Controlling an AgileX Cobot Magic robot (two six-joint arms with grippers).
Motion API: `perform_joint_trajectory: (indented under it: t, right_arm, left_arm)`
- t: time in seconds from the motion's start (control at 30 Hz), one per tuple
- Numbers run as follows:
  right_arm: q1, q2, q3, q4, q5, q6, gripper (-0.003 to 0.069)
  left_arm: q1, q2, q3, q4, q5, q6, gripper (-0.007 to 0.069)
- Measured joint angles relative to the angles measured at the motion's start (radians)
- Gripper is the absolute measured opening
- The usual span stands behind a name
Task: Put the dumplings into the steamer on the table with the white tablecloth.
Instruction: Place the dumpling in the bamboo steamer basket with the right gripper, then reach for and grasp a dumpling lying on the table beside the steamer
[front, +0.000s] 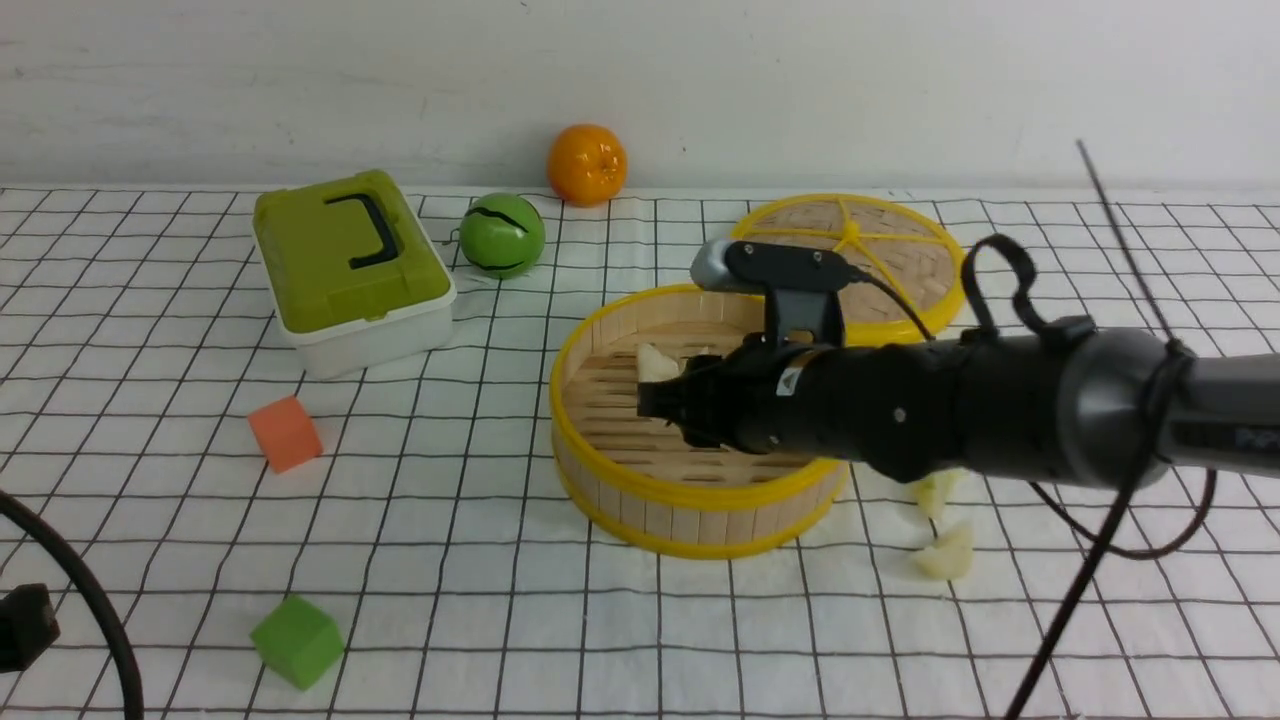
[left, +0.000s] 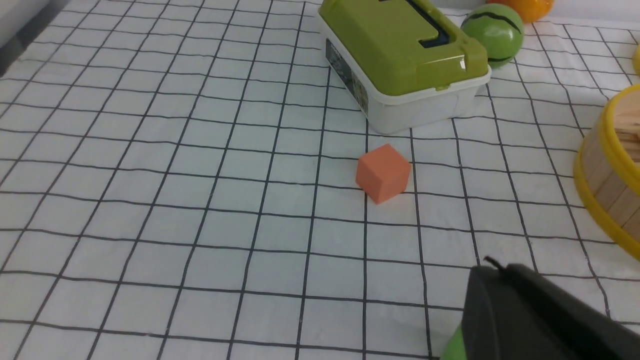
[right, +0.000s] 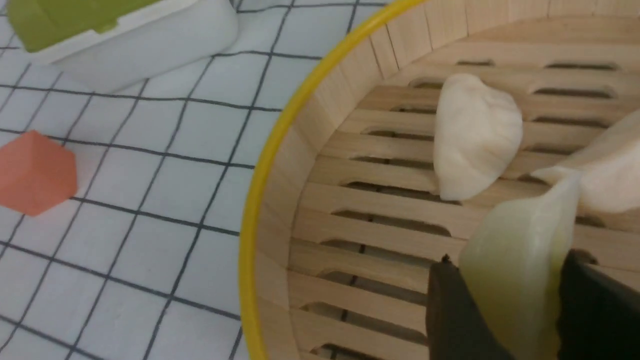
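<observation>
The steamer (front: 690, 495) stands mid-table on the white tablecloth (front: 460, 520). My right gripper (front: 660, 400) hangs over its slatted floor, shut on a pale greenish dumpling (right: 520, 235), which sits between the two black fingers of the gripper (right: 512, 261). Two more dumplings lie inside the steamer (right: 260, 175), one (right: 475, 135) on the slats and one (right: 610, 175) at the frame's edge. Two dumplings (front: 945, 552) (front: 935, 492) lie on the cloth to the right of the steamer. My left gripper (left: 492, 270) is shut and empty, high over the cloth at the near left.
A green-lidded white box (front: 350, 265), a green ball (front: 502, 235) and an orange (front: 587, 163) stand at the back. The flat woven lid (front: 860, 250) lies behind the steamer. An orange cube (front: 286, 432) and a green cube (front: 297, 640) sit on the left.
</observation>
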Motion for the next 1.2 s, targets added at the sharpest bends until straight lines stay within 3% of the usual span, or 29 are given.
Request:
perform_joint_trajectory:
  t: [0.3, 0.57, 0.67, 0.83, 1.0, 1.2]
  right_arm:
    - [0.001, 0.091, -0.094, 0.005, 0.045, 0.025, 0.0259]
    - [-0.023, -0.012, -0.103, -0.004, 0.192, 0.026, 0.0533]
    - [-0.078, -0.112, -0.103, -0.042, 0.291, 0.026, 0.0573]
    - [-0.223, -0.267, -0.110, -0.142, 0.521, 0.026, 0.0567]
    - [-0.350, -0.235, -0.109, -0.162, 0.742, 0.026, 0.0531]
    - [-0.358, -0.101, -0.108, -0.162, 0.685, 0.045, 0.0504]
  left_arm:
    - [0.000, -0.001, 0.000, -0.001, -0.012, 0.000, -0.0012]
    - [0.000, -0.001, 0.000, -0.001, -0.036, 0.000, -0.0012]
    - [0.000, -0.001, 0.000, -0.001, -0.036, 0.000, -0.0012]
    - [0.000, -0.001, 0.000, -0.001, -0.045, -0.001, -0.0012]
    - [0.000, -0.001, 0.000, -0.001, -0.088, -0.001, -0.0012]
    - [0.000, -0.001, 0.000, -0.001, -0.114, -0.004, -0.0012]
